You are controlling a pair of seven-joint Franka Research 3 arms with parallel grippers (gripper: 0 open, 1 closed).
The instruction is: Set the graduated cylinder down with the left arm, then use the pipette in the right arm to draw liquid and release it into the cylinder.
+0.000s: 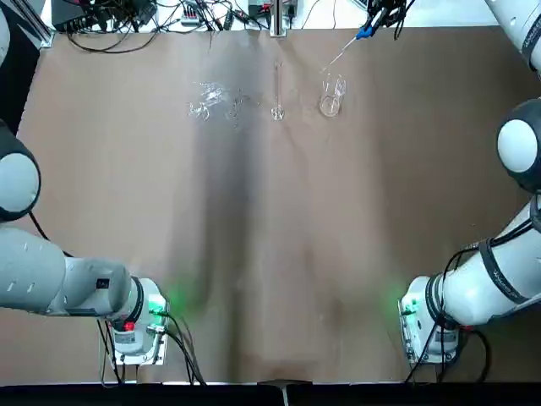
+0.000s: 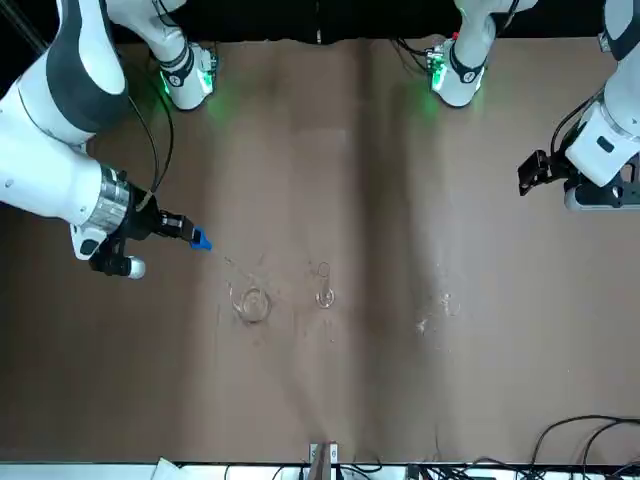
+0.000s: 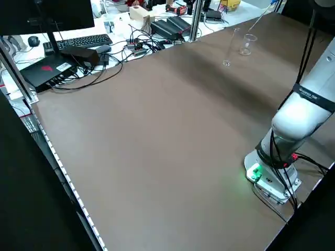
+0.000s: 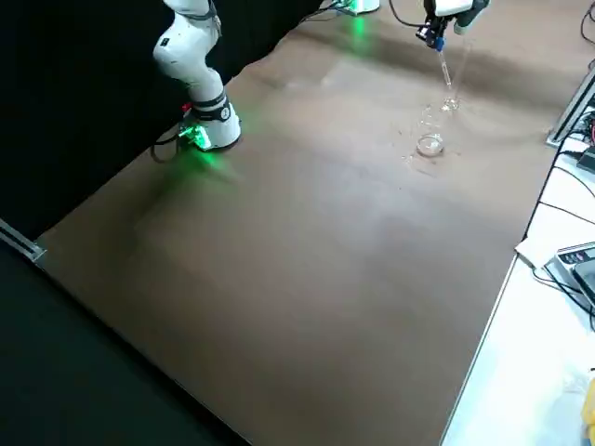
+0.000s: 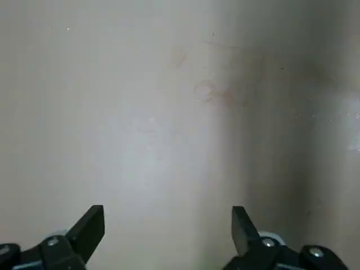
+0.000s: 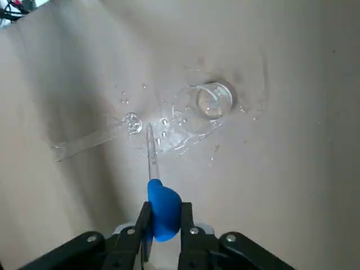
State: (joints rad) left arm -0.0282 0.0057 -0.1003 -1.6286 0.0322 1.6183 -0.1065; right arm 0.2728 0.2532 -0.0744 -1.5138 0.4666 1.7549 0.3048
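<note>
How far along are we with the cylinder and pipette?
Done: the graduated cylinder stands on the table, and the open left gripper is clear of it. In hand: the right gripper pinches the pipette above the beaker. Left: drawing liquid, releasing it into the cylinder.

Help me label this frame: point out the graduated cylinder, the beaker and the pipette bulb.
graduated cylinder (image 1: 277, 111), top view, its round foot.
beaker (image 1: 330, 105), top view, its rim.
pipette (image 6: 163, 209), right wrist view, its blue bulb.

The graduated cylinder (image 1: 277, 93) is standing on the surface (image 1: 270, 254) at its far side, between the beaker (image 1: 330, 95) on its right and water drops (image 1: 208, 100) on its left.
</note>
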